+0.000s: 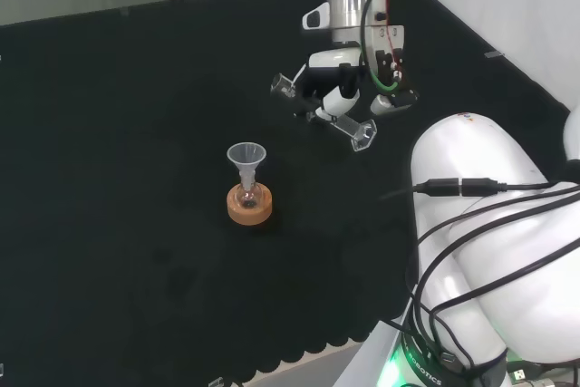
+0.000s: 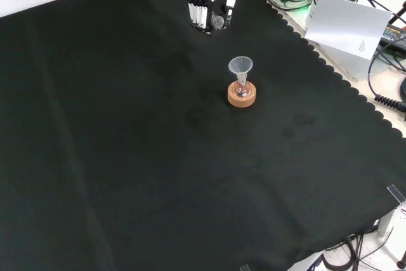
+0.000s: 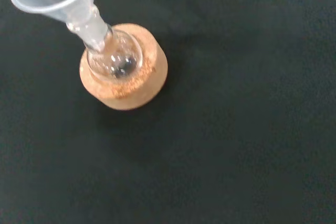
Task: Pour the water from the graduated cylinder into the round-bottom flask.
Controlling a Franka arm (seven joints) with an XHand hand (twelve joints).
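Your robot hand (image 1: 340, 88) has its fingers curled round the graduated cylinder (image 1: 326, 108), carrying it well tilted, close to lying flat, above the black cloth of the bench (image 1: 136, 178). In the head view the cylinder's open mouth points left and its hexagonal foot sits lower right. It hangs up and to the right of the target there, well apart from it. Whether any water is inside I cannot tell; the glass is too clear.

The round-bottom flask (image 3: 113, 59) sits in a cork ring stand (image 1: 249, 206) near the middle of the cloth, with a clear plastic funnel (image 1: 246, 160) standing in its neck. The wrist view shows a small dark object inside the flask's bulb, possibly a stir bar.

You look to be in the approach, pour not yet begun. Bring the cylinder's lip over the funnel's wide mouth, just above the rim without touching it: the funnel looks light and top-heavy, and a knock could tip it or roll the flask off its ring. Since the cylinder is already steeply inclined, keep the lip from dipping until it is over the funnel. Then rotate slowly so the stream lands inside the cone and the funnel can drain.
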